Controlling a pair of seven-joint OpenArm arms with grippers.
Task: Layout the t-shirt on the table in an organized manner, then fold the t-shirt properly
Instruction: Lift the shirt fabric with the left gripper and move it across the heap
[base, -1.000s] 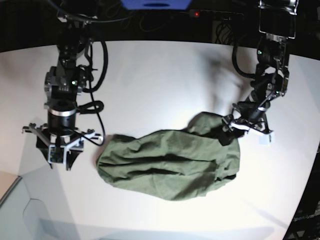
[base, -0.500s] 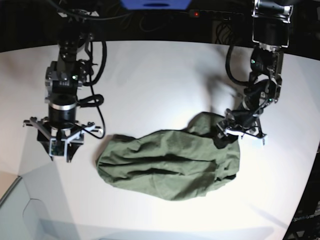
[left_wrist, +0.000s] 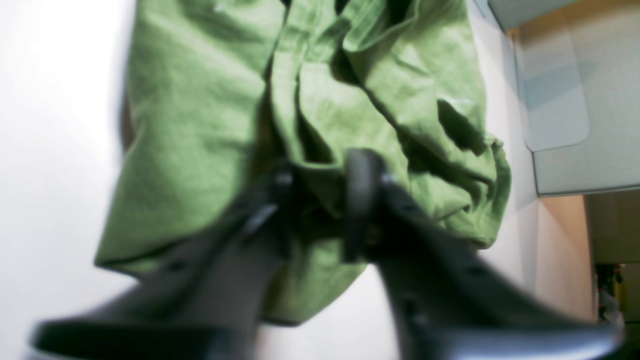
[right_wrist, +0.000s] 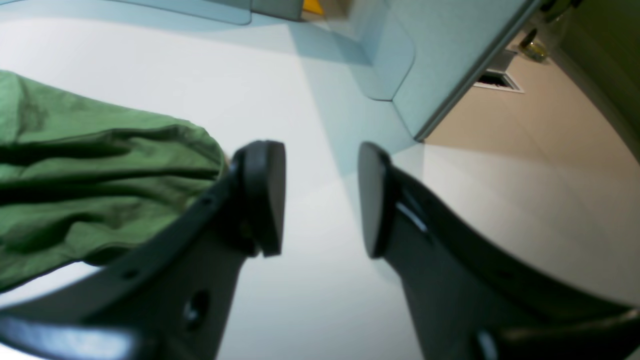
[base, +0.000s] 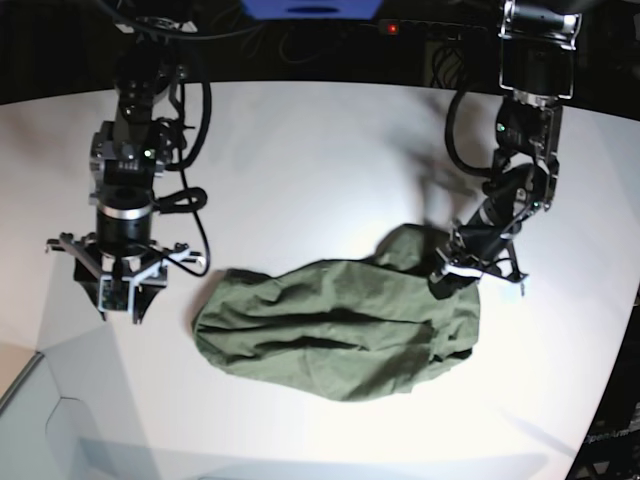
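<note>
The olive-green t-shirt (base: 330, 330) lies bunched and wrinkled in a long heap on the white table (base: 320, 150). My left gripper (base: 452, 272) is down on the heap's right end. In the left wrist view its blurred black fingers (left_wrist: 360, 200) straddle a raised fold of the t-shirt (left_wrist: 200, 125), so the left gripper (left_wrist: 320, 190) is still closing on cloth. My right gripper (base: 118, 305) hangs above bare table, left of the heap. In the right wrist view that right gripper (right_wrist: 322, 200) stands open with nothing between its pads, and the t-shirt's (right_wrist: 75, 165) left end lies just beside one finger.
A pale grey-blue panel (base: 40, 430) adjoins the table's near left corner; this panel (right_wrist: 440, 60) also shows past the right gripper. The table's curved edge (base: 615, 350) runs close behind the left arm. Dark cables and equipment line the far side.
The left gripper has slid leftward onto the shirt's right end and is closing its jaws on a fold. The right arm has hardly moved and has stayed open.
</note>
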